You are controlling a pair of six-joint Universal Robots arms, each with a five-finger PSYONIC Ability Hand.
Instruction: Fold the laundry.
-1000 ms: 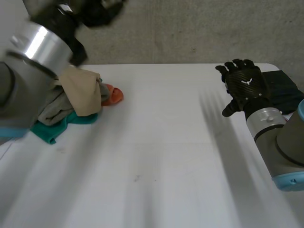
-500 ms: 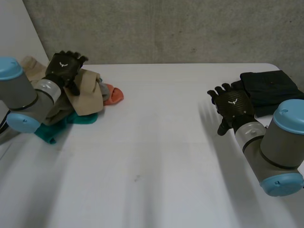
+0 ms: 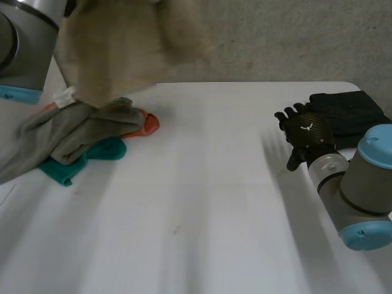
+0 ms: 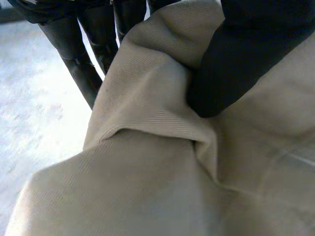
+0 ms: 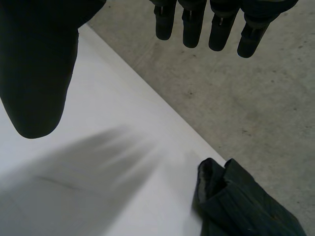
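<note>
A beige cloth [image 3: 125, 46] hangs lifted above the table's far left, over the laundry pile. In the left wrist view my left hand [image 4: 236, 59] pinches a fold of this beige cloth [image 4: 147, 162] between thumb and fingers. Below it lies a pile with a grey garment [image 3: 73, 131], a teal one [image 3: 92, 156] and an orange one [image 3: 146, 124]. My right hand [image 3: 306, 136] hovers open over the table's right side, holding nothing. Its straight fingers [image 5: 197, 22] point toward the far table edge.
A dark folded garment [image 3: 349, 113] lies at the table's [image 3: 202, 208] far right corner, just beyond my right hand; it is also the dark garment [image 5: 241, 204] in the right wrist view. A concrete wall [image 3: 275, 37] stands behind the table.
My left hand has closed on the beige cloth and raised it off the pile. The right hand has moved lower.
</note>
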